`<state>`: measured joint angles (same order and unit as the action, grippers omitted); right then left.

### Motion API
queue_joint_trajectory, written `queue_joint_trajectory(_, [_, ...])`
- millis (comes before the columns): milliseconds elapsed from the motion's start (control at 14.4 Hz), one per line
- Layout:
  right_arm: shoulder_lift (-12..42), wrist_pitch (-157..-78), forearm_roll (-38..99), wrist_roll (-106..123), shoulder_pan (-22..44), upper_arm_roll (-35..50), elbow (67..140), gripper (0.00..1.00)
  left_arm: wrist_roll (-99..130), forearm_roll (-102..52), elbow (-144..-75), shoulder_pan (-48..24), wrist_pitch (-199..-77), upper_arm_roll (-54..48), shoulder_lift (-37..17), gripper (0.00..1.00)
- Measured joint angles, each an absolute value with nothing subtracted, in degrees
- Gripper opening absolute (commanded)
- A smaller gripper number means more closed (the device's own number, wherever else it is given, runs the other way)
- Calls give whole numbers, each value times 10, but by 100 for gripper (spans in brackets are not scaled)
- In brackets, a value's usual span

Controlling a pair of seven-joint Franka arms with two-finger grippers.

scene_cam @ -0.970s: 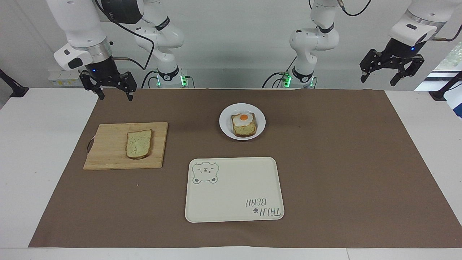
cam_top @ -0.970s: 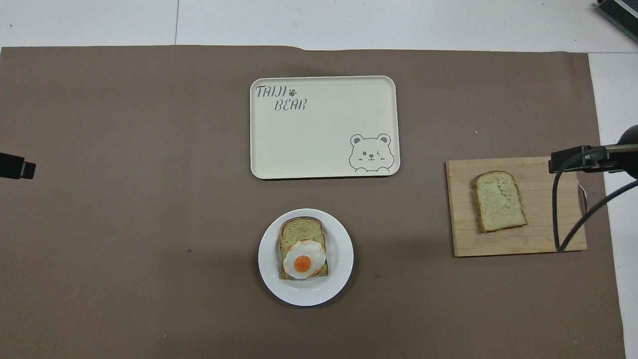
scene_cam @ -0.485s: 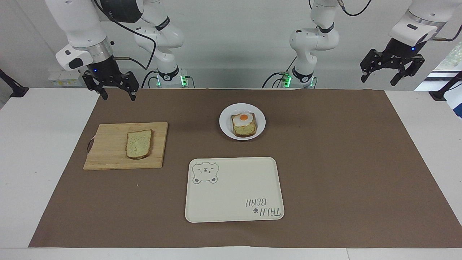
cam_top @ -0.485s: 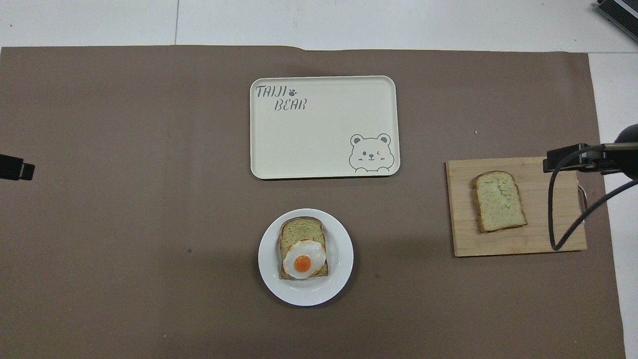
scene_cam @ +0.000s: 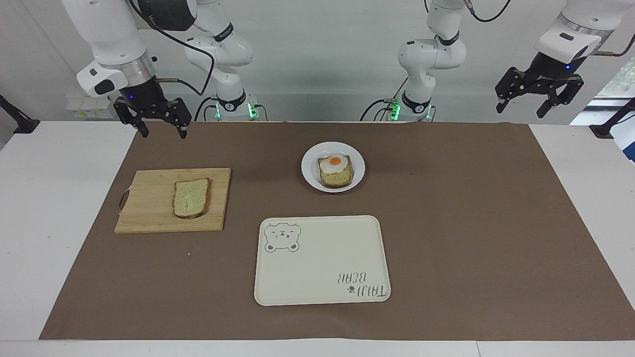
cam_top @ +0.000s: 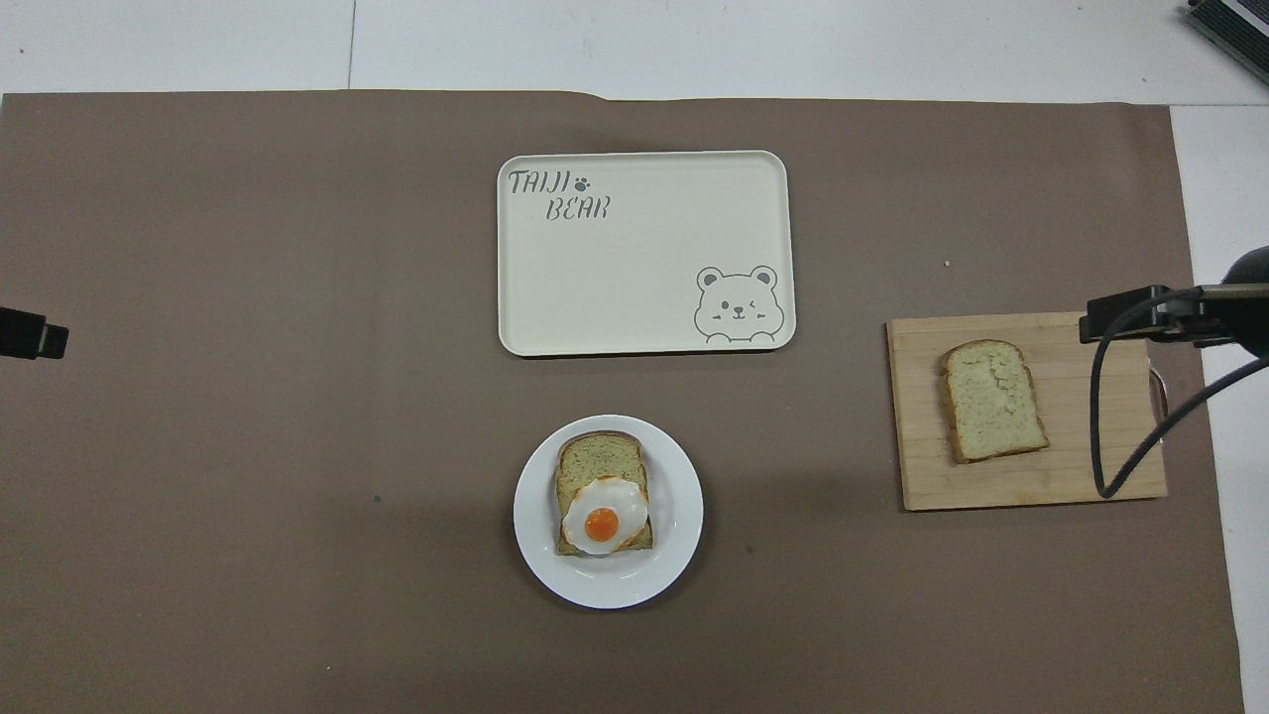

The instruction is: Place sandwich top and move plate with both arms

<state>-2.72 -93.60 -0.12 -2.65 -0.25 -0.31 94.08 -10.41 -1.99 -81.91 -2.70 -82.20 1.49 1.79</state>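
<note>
Both grippers, right gripper [scene_cam: 159, 130] and left gripper [scene_cam: 537, 101], hang up high with fingers apart, holding nothing. On the cutting board [scene_cam: 149, 214] lies the sandwich top [scene_cam: 190, 198], flat, its long side running toward the robots, rounded end pointing away from them. Beside the board, toward the left arm's end, sits the plate [scene_cam: 308, 173].

The board [scene_cam: 168, 201] was pale wood with a visible grain, matt. The mat [scene_cam: 471, 238] looked like brown paper, matt and smooth. The plate [scene_cam: 310, 178] was white and glossy, like glazed ceramic. The tray [scene_cam: 322, 267] had a smooth cream finish, plastic by its look. The bread [scene_cam: 191, 197] was porous with a brown crust. The tabletop [scene_cam: 54, 198] was smooth and white.
</note>
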Motion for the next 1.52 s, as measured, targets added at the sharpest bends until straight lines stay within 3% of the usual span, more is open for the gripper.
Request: queue_joint_trajectory(1524, [-27,-936,-1,-25,-19,-6,950,100,-104,-20,-819,-26,-816,18,18,100])
